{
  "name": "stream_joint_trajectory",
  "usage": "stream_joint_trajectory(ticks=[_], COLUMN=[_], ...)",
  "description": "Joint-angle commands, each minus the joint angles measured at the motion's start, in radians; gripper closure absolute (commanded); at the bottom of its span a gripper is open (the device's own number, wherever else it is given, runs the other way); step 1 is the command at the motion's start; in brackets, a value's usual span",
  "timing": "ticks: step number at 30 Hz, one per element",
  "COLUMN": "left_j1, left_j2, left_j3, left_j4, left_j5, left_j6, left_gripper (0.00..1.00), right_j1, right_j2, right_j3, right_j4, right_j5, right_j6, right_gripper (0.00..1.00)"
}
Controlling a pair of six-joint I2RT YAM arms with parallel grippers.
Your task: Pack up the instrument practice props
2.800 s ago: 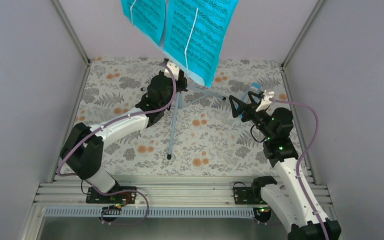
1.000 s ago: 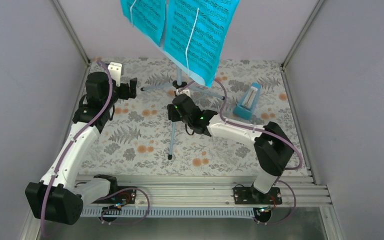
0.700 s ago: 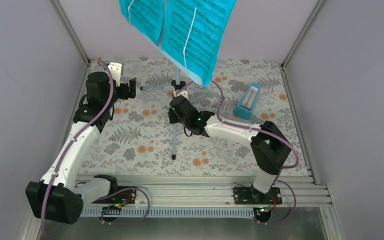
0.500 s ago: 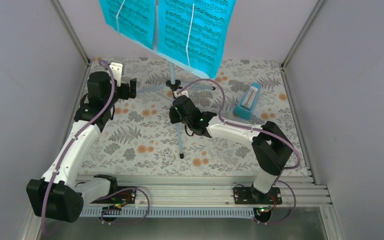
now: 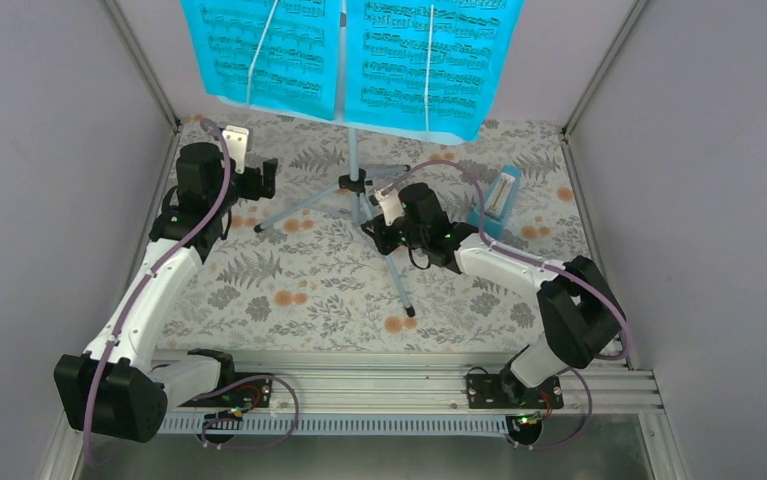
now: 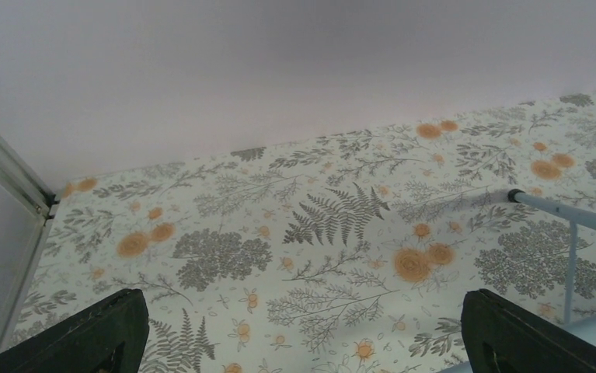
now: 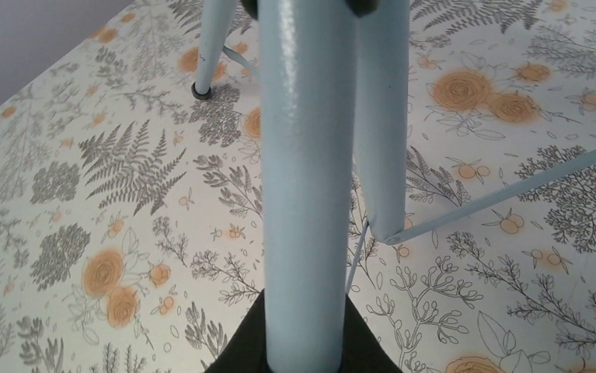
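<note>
The pale blue music stand (image 5: 353, 150) rises at the back centre. Two turquoise sheet-music pages (image 5: 424, 60) near the top of the view hide its desk. My right gripper (image 5: 386, 226) is shut on the stand's near tripod leg (image 5: 400, 283). That leg fills the right wrist view as a thick blue tube (image 7: 306, 155) between the dark fingers (image 7: 304, 346). The blue metronome (image 5: 500, 196) stands at the back right, just beyond the right arm. My left gripper (image 5: 263, 178) is open at the back left. Only patterned cloth shows between its jaws (image 6: 302, 307).
The floral tablecloth (image 5: 289, 290) is bounded by grey walls on three sides and a metal rail (image 5: 359, 385) at the near edge. Another tripod leg (image 5: 294, 213) reaches left toward the left gripper, and its tip (image 6: 566, 219) shows in the left wrist view.
The right gripper has moved left and closed on the stand's leg. The stand has turned, its near foot has slid right, and the pages now face the camera squarely. The left gripper has opened and moved left.
</note>
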Motion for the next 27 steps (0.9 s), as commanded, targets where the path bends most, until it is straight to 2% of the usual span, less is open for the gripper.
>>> stream_joint_trajectory(ticks=[1, 2, 3, 5, 6, 8, 10, 15, 19, 26, 27], left_j1=[0.001, 0.0, 0.001, 0.001, 0.001, 0.001, 0.001, 0.001, 0.0, 0.001, 0.0], left_j2=[-0.005, -0.007, -0.009, -0.011, -0.014, -0.024, -0.035, -0.054, -0.058, -0.068, -0.072], left_j3=[-0.013, -0.016, -0.016, -0.016, -0.018, -0.02, -0.026, -0.035, -0.042, -0.058, -0.062], left_j4=[0.016, 0.018, 0.017, 0.019, 0.02, 0.026, 0.034, 0.043, 0.048, 0.067, 0.072], left_j5=[0.037, 0.035, 0.032, 0.027, 0.024, 0.023, 0.022, -0.007, -0.043, -0.046, -0.045], left_j6=[0.007, 0.008, 0.009, 0.011, 0.011, 0.01, 0.007, 0.013, 0.02, 0.019, 0.019], left_gripper=[0.0, 0.0, 0.0, 0.0, 0.0, 0.0, 0.0, 0.0, 0.0, 0.0, 0.0], right_j1=[-0.023, -0.024, -0.027, -0.027, -0.027, -0.027, -0.027, -0.026, 0.014, 0.124, 0.136], right_j2=[-0.01, -0.01, -0.012, -0.023, -0.033, -0.063, -0.11, -0.244, -0.277, -0.199, -0.185], right_j3=[0.013, 0.017, 0.02, 0.023, 0.02, 0.003, -0.026, -0.114, -0.129, -0.103, -0.096], right_j4=[0.042, 0.042, 0.043, 0.039, 0.036, 0.032, 0.031, 0.053, 0.015, -0.034, -0.036], right_j5=[-0.157, -0.153, -0.146, -0.131, -0.12, -0.093, -0.07, -0.009, 0.155, 0.362, 0.392], right_j6=[-0.274, -0.277, -0.273, -0.261, -0.254, -0.243, -0.233, -0.137, 0.02, 0.158, 0.177], right_gripper=[0.96, 0.93, 0.82, 0.51, 0.4, 0.23, 0.13, 0.04, 0.04, 0.08, 0.11])
